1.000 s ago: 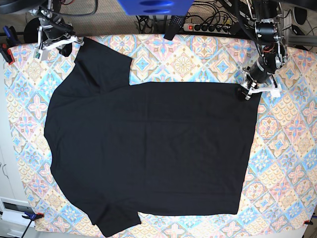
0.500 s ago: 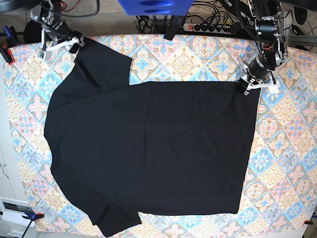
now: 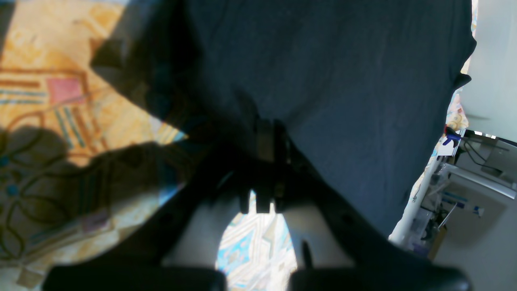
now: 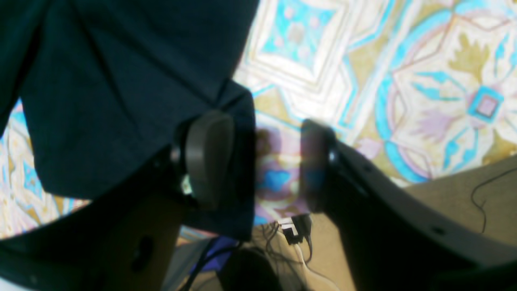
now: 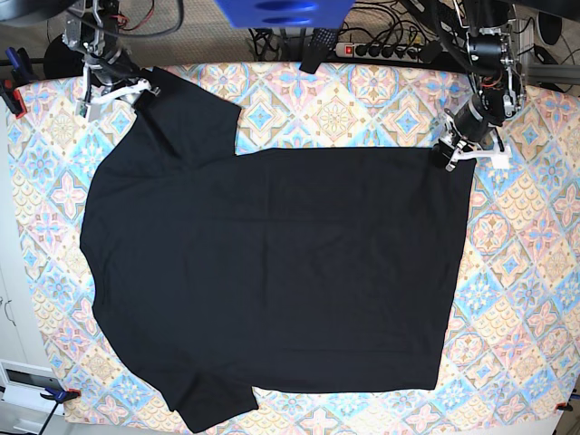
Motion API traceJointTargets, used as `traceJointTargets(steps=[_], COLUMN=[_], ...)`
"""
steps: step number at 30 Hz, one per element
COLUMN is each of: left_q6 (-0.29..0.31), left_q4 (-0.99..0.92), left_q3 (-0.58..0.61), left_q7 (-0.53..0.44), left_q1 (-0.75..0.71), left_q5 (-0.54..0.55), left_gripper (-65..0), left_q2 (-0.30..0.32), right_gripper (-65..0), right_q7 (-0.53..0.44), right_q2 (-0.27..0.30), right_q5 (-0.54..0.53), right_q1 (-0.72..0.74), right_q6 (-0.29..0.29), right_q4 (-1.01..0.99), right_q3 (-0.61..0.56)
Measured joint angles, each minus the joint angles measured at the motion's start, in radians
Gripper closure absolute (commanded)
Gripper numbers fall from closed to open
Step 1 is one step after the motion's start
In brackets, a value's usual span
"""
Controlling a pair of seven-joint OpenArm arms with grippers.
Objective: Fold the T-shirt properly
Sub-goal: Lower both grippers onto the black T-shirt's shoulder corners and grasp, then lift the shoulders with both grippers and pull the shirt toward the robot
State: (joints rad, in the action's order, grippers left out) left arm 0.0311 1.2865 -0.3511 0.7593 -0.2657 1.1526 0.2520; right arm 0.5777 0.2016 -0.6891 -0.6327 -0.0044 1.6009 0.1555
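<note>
Barely begun: T-shirt (image 5: 272, 272) flat, unfolded on bench (image 5: 535, 272); left hand (image 5: 450, 154) pinching hem corner, right hand (image 5: 113, 91) open at sleeve.

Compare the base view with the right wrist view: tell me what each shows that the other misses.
Only the base view shows the whole T-shirt spread flat and the left gripper at its hem corner. Only the right wrist view shows the right gripper with its jaws apart, one pad on the sleeve edge. Both show black cloth on the patterned table cover.
</note>
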Motion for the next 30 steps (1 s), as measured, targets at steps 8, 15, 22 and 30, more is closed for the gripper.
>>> traceJointTargets(steps=[8,15,22,30], left_q6=[0.0,0.0,0.0,0.006], left_q4=[0.0,0.0,0.0,0.001], left_q3=[0.0,0.0,0.0,0.0], left_q7=[0.0,0.0,0.0,0.0], left_q1=[0.0,0.0,-0.006,-0.024], left_q5=[0.0,0.0,0.0,0.005], left_gripper=[0.0,0.0,0.0,0.0], left_q2=[0.0,0.0,0.0,0.0], right_gripper=[-30.0,-29.6,-19.8,-0.2], right_q7=[-0.05,-0.083,-0.077,-0.049], right_q2=[0.013,0.015,0.015,0.013], right_q5=[0.029,0.039,0.042,0.027], right_q1=[0.003,0.004,0.005,0.006], right_q6=[-0.029,-0.036,-0.043,-0.039], right_q4=[0.003,0.008,0.01,0.01], right_q3=[-0.081,-0.135,-0.135,-0.135])
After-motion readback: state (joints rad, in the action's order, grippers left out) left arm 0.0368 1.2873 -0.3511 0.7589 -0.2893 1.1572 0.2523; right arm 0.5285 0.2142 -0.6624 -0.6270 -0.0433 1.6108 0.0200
